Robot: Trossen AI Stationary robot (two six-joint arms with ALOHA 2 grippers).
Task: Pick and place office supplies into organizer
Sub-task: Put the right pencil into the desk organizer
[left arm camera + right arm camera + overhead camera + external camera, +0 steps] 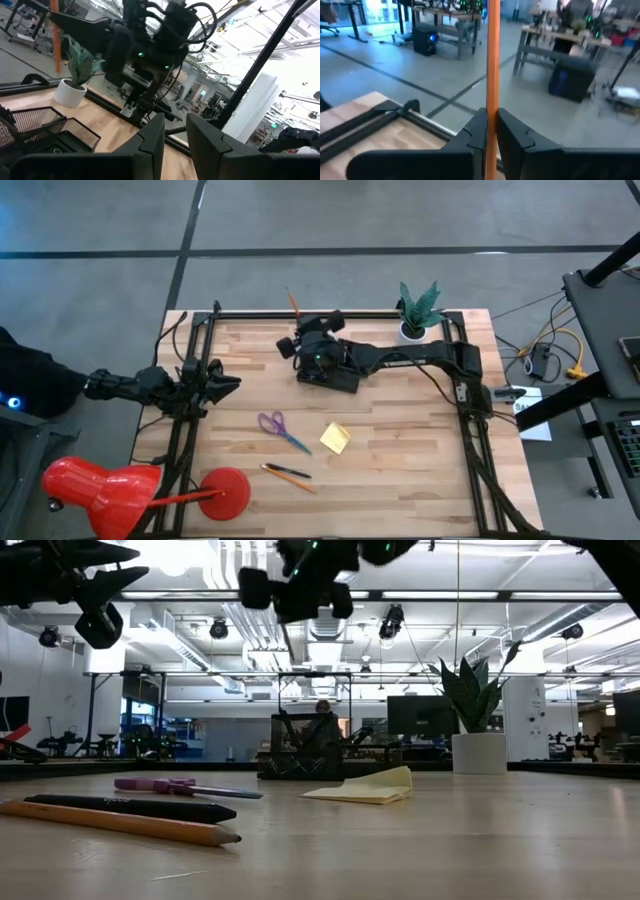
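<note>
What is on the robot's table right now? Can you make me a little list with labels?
right claw: shut on an orange pencil, held above the organizer
left claw: waiting at the table's left edge, holding nothing
organizer: black mesh, at the back of the table
scissors: purple handles, flat on the table
sticky-note pad: yellow, right of the scissors
second pencil and dark pen: side by side, nearer the front
plant pot: white, back right
lamp: red, front left

Both arms are matte black with chunky jointed segments; the right arm (pixel 400 360) carries looping black cables and small green indicator lights. Each gripper has two angular dark fingers (pixel 517 135).
</note>
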